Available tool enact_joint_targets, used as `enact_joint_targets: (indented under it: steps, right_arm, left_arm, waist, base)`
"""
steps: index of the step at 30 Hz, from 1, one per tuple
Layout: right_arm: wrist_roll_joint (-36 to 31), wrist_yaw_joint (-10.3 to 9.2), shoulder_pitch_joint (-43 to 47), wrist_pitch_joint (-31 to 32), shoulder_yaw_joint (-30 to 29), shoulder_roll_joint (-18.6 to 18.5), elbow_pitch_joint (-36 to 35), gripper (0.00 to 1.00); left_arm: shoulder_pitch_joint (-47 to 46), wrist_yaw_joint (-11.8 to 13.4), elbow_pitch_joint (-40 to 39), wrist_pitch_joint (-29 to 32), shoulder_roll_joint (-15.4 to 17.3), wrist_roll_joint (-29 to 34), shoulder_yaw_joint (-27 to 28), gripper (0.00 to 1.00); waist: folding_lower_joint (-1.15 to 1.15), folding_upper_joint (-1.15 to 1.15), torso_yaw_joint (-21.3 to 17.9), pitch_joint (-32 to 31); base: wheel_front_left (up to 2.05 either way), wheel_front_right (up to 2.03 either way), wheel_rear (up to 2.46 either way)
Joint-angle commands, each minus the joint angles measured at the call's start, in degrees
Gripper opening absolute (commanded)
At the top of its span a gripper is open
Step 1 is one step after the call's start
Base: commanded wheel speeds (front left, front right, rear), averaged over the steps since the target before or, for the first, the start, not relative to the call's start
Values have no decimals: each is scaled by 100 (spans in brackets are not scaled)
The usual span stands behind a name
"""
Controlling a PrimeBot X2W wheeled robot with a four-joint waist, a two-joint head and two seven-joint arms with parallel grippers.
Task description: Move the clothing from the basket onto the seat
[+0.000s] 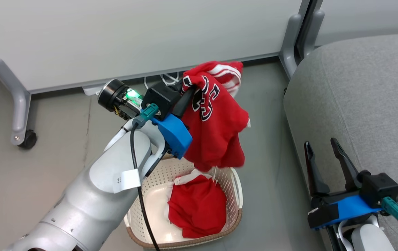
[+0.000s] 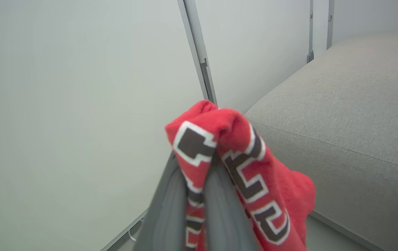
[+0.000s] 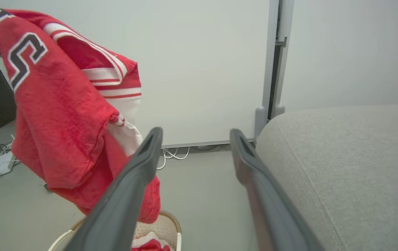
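Left hand [image 1: 186, 94] clenched on the red jersey [image 1: 216, 132] lettered in black, which hangs from it above the basket [image 1: 235, 184]. A 2nd red garment [image 1: 197, 205] lies inside the basket, which sits on the floor [image 1: 62, 115]. Right hand [image 1: 322, 148] released, fingers spread and empty, beside the grey seat [image 1: 369, 97] edge.

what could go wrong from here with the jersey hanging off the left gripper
1. The left gripper pinches just a small fold of the jersey; most of it dangles, so it might slip out on the swing to the seat.
2. Its hem hangs low over the basket and may catch the rim.
3. The right gripper stands open by the seat's edge; the cloth could snag on its fingers.
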Motion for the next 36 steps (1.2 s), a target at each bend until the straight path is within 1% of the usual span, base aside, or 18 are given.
enact_joint_targets:
  steps: [1,12,18,22,26,32,36]
  right_arm:
    - [26,1,125,-20,-12,-18,8,100]
    - [66,1,350,-20,-14,-18,-13,100]
    - [-18,1,191,-20,136,-17,-168,100]
    - [-68,1,-21,-20,429,-18,-290,100]
    - [-82,1,-298,-20,864,-18,-301,100]
    - [-25,1,-792,-20,1592,-18,-142,100]
    - [-3,1,-1148,-19,1892,-20,37,100]
  left_arm:
    - [85,-6,-48,-29,-11,34,46,0]
    - [248,-75,-175,-29,-112,169,77,0]
    - [270,-102,-186,-29,-129,213,114,0]
    - [262,-109,-180,-29,-137,240,144,0]
    - [224,-114,-173,-29,-157,285,163,0]
    - [113,-119,-176,-29,-208,346,158,0]
    - [42,-141,-190,-29,-259,387,124,0]
  waist:
    - [1,0,-22,-132]
    - [1,0,5,-437]
    - [1,0,42,-454]
    - [1,0,63,-423]
    - [1,0,89,-370]
    - [1,0,162,-259]
    - [1,0,235,-155]
  base:
    - [0,0,0]
    - [0,0,0]
    - [0,0,0]
    - [0,0,0]
    - [0,0,0]
    - [0,0,0]
    - [0,0,0]
